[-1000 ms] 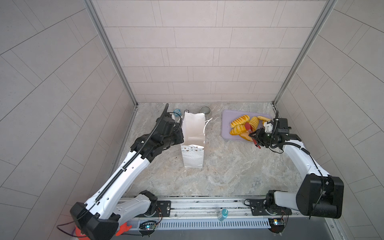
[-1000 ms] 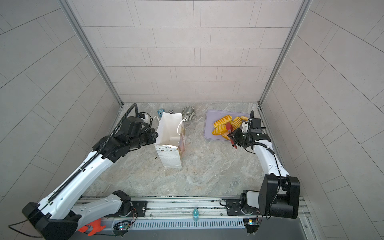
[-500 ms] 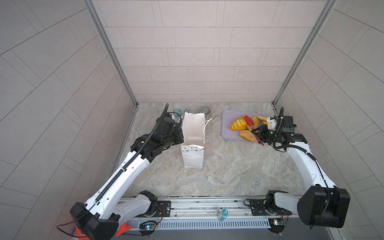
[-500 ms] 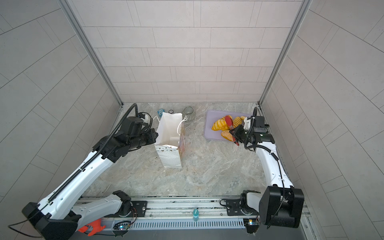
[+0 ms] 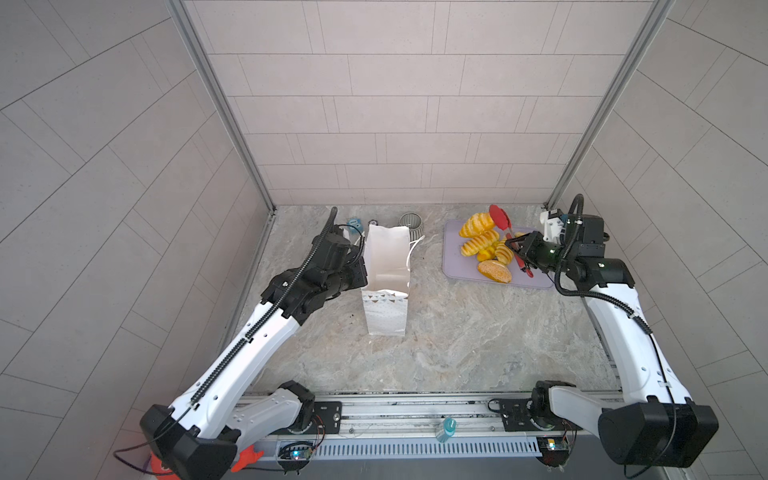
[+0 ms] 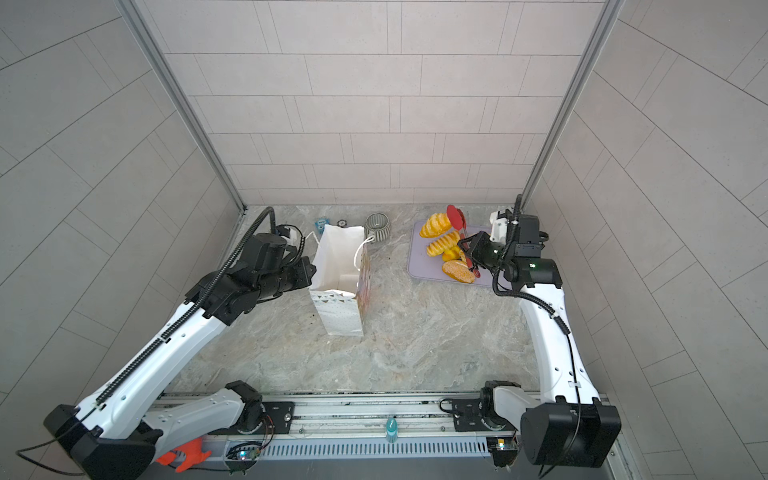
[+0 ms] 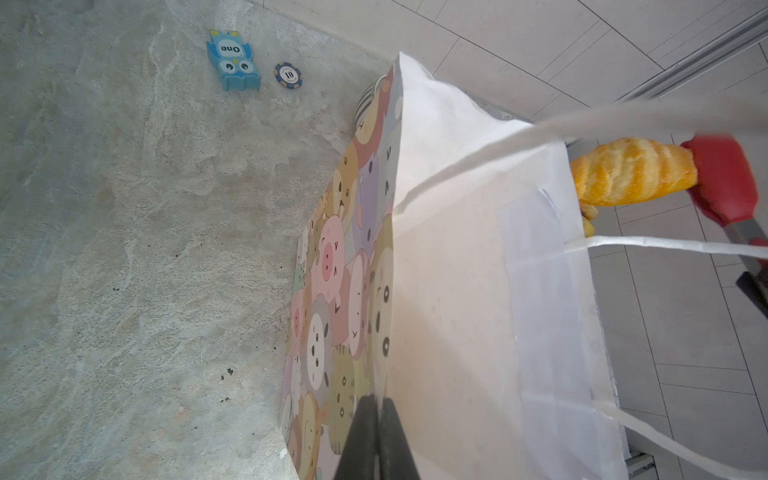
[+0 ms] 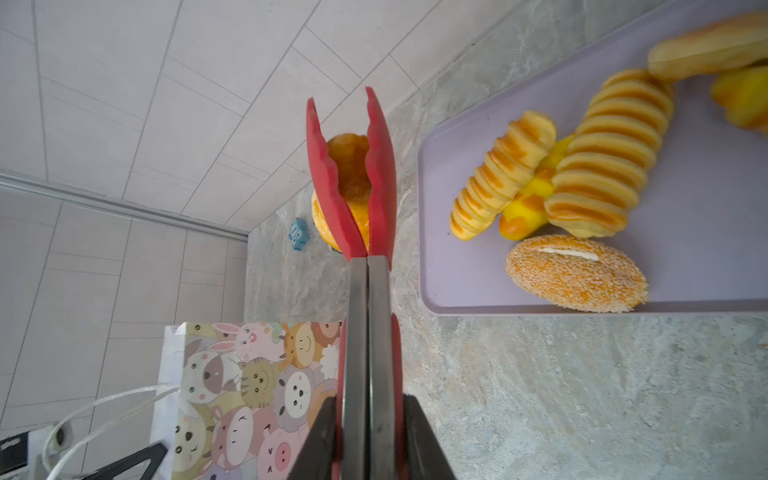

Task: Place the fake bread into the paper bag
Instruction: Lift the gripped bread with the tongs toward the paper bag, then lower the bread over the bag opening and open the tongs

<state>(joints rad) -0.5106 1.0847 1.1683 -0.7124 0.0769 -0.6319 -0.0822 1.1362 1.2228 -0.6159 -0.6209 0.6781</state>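
Observation:
The white paper bag [image 5: 386, 266] [image 6: 336, 266] stands open mid-table, its cartoon-animal side [image 7: 332, 291] [image 8: 249, 374] showing in both wrist views. My left gripper [image 7: 379, 401] [image 5: 363, 274] is shut on the bag's rim. Shut on the metal handles of the red-tipped tongs [image 8: 368, 291] [image 5: 498, 216] is my right gripper [image 8: 368, 403] [image 5: 521, 249]. The tongs pinch one braided fake bread [image 8: 349, 166] [image 5: 477, 224] [image 7: 631, 172], held above the back-left corner of the lilac tray [image 5: 451, 270]. More loaves [image 8: 606, 166] and a sesame bun [image 5: 493, 271] [image 8: 575, 272] lie on the tray.
A ribbed grey cup [image 5: 411, 222] stands behind the bag. A blue owl toy [image 7: 232, 60] and a poker chip [image 7: 288, 75] lie near the back wall. Tiled walls close in the left, back and right sides.
The tongs have closed on a braided loaf and my right gripper has lifted it off the tray, up and toward the back. The left arm and the bag have not moved.

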